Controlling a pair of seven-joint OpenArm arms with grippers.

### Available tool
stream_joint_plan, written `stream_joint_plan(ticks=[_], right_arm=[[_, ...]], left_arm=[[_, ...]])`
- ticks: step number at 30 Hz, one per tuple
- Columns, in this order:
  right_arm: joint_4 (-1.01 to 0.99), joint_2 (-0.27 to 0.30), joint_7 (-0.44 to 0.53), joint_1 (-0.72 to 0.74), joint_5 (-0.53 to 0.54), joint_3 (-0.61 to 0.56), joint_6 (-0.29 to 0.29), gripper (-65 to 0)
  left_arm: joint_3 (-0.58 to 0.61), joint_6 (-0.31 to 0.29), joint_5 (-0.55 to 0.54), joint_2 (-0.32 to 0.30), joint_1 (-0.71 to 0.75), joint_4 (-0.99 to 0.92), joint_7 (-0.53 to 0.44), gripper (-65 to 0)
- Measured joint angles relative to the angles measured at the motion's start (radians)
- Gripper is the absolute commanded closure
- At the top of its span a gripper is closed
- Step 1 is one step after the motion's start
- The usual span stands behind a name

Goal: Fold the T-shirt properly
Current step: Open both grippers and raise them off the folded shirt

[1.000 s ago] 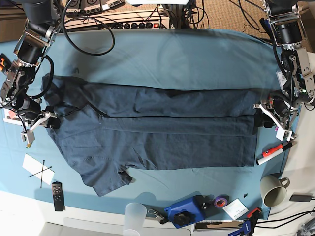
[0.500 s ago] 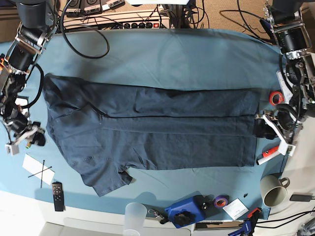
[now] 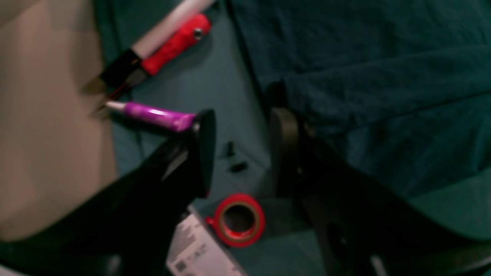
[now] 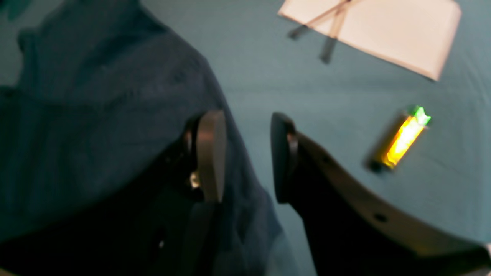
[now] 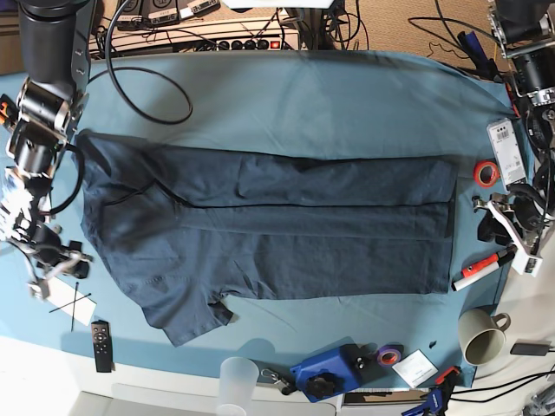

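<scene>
The dark navy T-shirt (image 5: 277,225) lies flat across the teal cloth, folded lengthwise, with a sleeve sticking out at the lower left. My left gripper (image 5: 496,227) is open and empty, just right of the shirt's hem. In the left wrist view the left gripper (image 3: 241,153) hovers over bare cloth beside the shirt's edge (image 3: 364,76). My right gripper (image 5: 61,260) is open and empty, left of the shirt. In the right wrist view the right gripper (image 4: 245,153) straddles the shirt's edge (image 4: 96,115) from above.
A red tape roll (image 5: 486,172), a red marker (image 5: 481,269) and a white label box (image 5: 505,140) lie by the left gripper. A mug (image 5: 481,334), a clear cup (image 5: 237,381), a remote (image 5: 101,345), a marked paper (image 5: 68,299) and a blue tool (image 5: 329,373) line the front.
Both grippers have moved outward and toward the front, off the shirt's ends. The shirt has stayed flat where it lay.
</scene>
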Motion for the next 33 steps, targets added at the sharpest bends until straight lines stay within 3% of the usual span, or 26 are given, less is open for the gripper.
stream_joint_plan(ticks=[5,9,23,26,30,33], right_arm=[[-0.060,0.002,0.075,0.038,-0.055,-0.178,-0.095,-20.3],[-0.126,0.005,0.102,0.035,-0.090,-0.262,-0.108,-20.3],[-0.159,-0.025,0.112,0.029,-0.102,-0.270,-0.116,-20.0],[-0.104,-0.018,0.023,0.026,-0.098,-0.237,-0.124,-20.0],[0.010,0.021,-0.121,0.030,0.026,-0.109,-0.129,-20.0],[0.072,0.052,-0.239,0.034,0.137,0.008,-0.072,-20.0]], left_arm=[[0.000,0.000,-0.001,-0.007,0.000,0.000,0.000,-24.3],[0.000,0.000,-0.033,-0.007,0.000,0.000,0.000,-24.3],[0.000,0.000,-0.035,-0.008,0.030,0.001,0.000,-24.3],[0.000,0.000,-0.039,-0.007,0.043,0.001,0.007,-24.3],[0.002,-0.008,-0.150,-0.007,0.036,0.002,0.048,-24.3],[0.002,-0.042,-0.167,-0.007,0.038,0.003,0.093,-24.3]])
